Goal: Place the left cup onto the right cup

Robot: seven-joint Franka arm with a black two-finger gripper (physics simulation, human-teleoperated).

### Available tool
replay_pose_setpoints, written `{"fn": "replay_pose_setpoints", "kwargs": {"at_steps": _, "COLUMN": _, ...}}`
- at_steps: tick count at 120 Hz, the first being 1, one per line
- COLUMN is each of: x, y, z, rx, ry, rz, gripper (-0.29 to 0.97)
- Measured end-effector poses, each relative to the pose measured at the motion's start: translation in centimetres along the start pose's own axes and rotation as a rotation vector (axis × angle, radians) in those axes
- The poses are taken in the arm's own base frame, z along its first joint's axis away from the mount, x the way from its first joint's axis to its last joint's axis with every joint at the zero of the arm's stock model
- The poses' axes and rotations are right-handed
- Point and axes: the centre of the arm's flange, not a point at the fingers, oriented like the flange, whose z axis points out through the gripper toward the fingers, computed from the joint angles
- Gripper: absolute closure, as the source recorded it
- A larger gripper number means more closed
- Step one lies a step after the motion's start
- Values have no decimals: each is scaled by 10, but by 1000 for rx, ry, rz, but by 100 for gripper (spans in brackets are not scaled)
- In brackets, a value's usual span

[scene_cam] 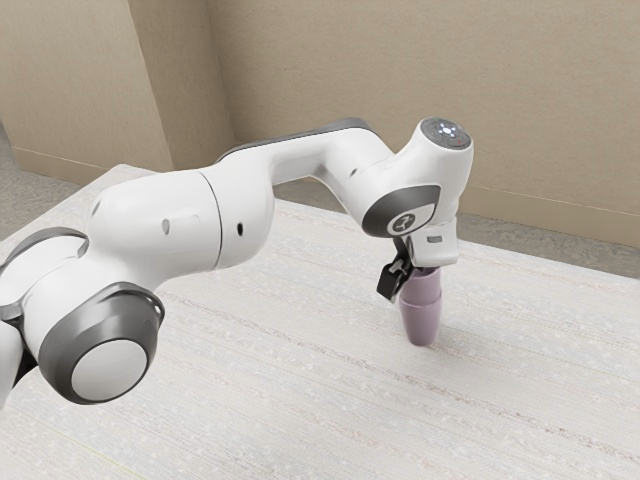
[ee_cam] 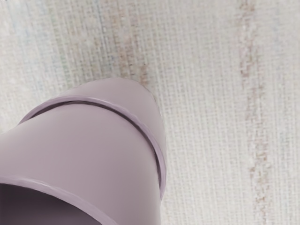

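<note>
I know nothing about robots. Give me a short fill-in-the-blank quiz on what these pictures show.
1. The robot's arm is mostly ____ in colour.
2. The two mauve cups are nested: the upper cup sits partly ____ the lower cup.
3. The nested cups stand upright on the pale, streaked ____ under the arm.

Missing words: white; inside; table.

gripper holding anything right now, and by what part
Cannot tell: the gripper sits at the rim of the upper cup, which is nested in the lower cup, but a hold isn't visible.
</note>
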Motion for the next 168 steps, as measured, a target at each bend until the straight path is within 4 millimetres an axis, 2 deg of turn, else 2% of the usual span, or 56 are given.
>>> {"fn": "replay_pose_setpoints", "kwargs": {"at_steps": 28, "x": -10, "y": 2, "z": -13, "rx": 8, "ry": -1, "rz": -9, "gripper": 0}}
{"fn": "replay_pose_setpoints", "kwargs": {"at_steps": 68, "x": -21, "y": 9, "z": -54, "rx": 43, "ry": 12, "rz": -16, "gripper": 0}}
{"fn": "replay_pose_setpoints", "kwargs": {"at_steps": 82, "x": -30, "y": 12, "z": -62, "rx": 41, "ry": 26, "rz": -31, "gripper": 0}}
{"fn": "replay_pose_setpoints", "kwargs": {"at_steps": 96, "x": -47, "y": 18, "z": -67, "rx": 18, "ry": 51, "rz": -69, "gripper": 0}}
{"fn": "replay_pose_setpoints", "kwargs": {"at_steps": 112, "x": -74, "y": 28, "z": -83, "rx": -2, "ry": 68, "rz": -119, "gripper": 0}}
{"fn": "replay_pose_setpoints", "kwargs": {"at_steps": 137, "x": -131, "y": 49, "z": -103, "rx": -58, "ry": 86, "rz": -233, "gripper": 0}}
{"fn": "replay_pose_setpoints", "kwargs": {"at_steps": 152, "x": -180, "y": 63, "z": -125, "rx": -79, "ry": 83, "rz": -333, "gripper": 0}}
{"fn": "replay_pose_setpoints", "kwargs": {"at_steps": 168, "x": -245, "y": 87, "z": -139, "rx": -123, "ry": 71, "rz": -463, "gripper": 0}}
